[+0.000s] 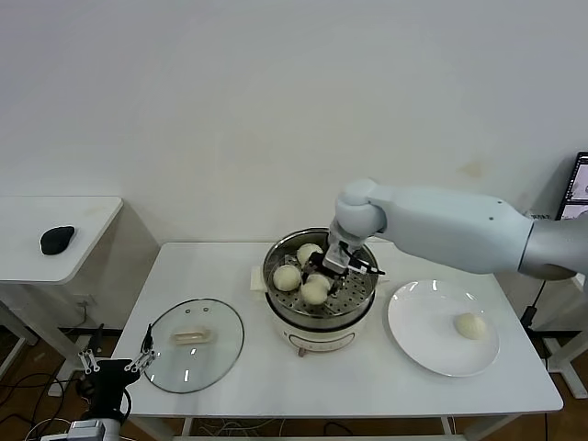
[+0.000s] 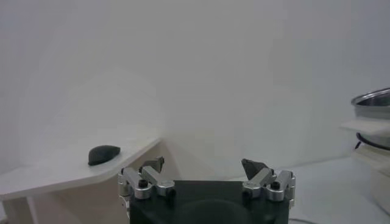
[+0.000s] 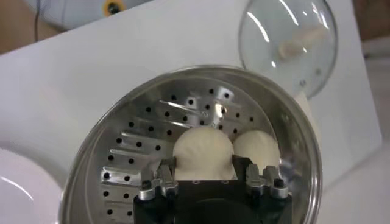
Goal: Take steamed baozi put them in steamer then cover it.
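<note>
The steamer (image 1: 274, 296), a steel basket on a cream pot base, stands mid-table and holds three steamed baozi (image 1: 287, 277). My right gripper (image 1: 326, 274) reaches into the basket (image 3: 122, 158). It is shut on one baozi (image 3: 203, 146) that rests on the perforated floor, and another baozi (image 3: 257, 149) lies right beside it. A fourth baozi (image 1: 470, 325) sits on the white plate (image 1: 418, 317) to the right. The cover (image 1: 195, 344), a glass lid with a cream handle, lies flat at the table's front left (image 3: 286, 42). My left gripper (image 1: 118, 360) hangs open off the table's left front corner (image 2: 203, 163).
A low white side table (image 1: 83, 216) with a black mouse (image 1: 57, 240) stands to the left. A cream side handle (image 1: 257, 276) pokes out from the steamer. A screen edge (image 1: 579, 184) shows at far right.
</note>
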Available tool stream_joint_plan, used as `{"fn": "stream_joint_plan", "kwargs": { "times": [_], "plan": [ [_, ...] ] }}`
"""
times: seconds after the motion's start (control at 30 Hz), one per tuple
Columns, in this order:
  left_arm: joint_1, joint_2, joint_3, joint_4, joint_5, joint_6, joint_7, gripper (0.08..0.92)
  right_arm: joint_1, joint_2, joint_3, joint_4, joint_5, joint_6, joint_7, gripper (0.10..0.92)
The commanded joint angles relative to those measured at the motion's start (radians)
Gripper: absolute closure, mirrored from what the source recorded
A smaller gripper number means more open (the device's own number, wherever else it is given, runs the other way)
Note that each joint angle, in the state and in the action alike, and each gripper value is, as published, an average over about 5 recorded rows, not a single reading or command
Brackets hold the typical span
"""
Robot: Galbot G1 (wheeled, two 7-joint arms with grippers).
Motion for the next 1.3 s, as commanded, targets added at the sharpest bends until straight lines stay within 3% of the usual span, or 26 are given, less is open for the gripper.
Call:
{"fn": "stream_joint_plan", "kwargs": {
  "times": [0.03, 0.23, 0.57, 0.73, 1.0, 1.17, 1.3],
  "plan": [
    [0.000, -0.001, 0.001, 0.001, 0.001, 0.000, 0.000, 0.177, -0.005, 0.016, -0.023, 0.033, -0.050, 0.104, -0.001, 0.415],
    [-0.002, -0.004, 0.003, 0.002, 0.003, 0.000, 0.000, 0.177, -0.005, 0.000, -0.024, 0.045, -0.046, 0.109, -0.005, 0.384],
    [-0.012, 0.005, 0.010, 0.003, 0.003, 0.002, 0.001, 0.177, 0.043, -0.068, 0.020, 0.039, -0.008, 0.074, -0.005, 0.207],
    [-0.015, 0.014, 0.011, 0.003, 0.002, 0.003, 0.001, 0.177, 0.069, -0.155, 0.084, 0.017, 0.067, -0.115, -0.039, 0.203],
    [-0.024, 0.031, 0.015, 0.004, -0.001, 0.003, 0.002, 0.177, 0.092, -0.402, 0.094, 0.109, 0.191, -0.595, -0.038, 0.203],
    [-0.031, 0.039, 0.028, 0.010, 0.000, 0.004, 0.003, 0.177, 0.036, -0.584, 0.147, 0.181, 0.183, -0.708, -0.035, 0.203],
    [-0.036, 0.042, 0.038, 0.015, 0.001, 0.004, 0.003, 0.177, -0.042, -0.682, 0.195, 0.187, 0.120, -0.712, -0.038, 0.203]
  ]
}}
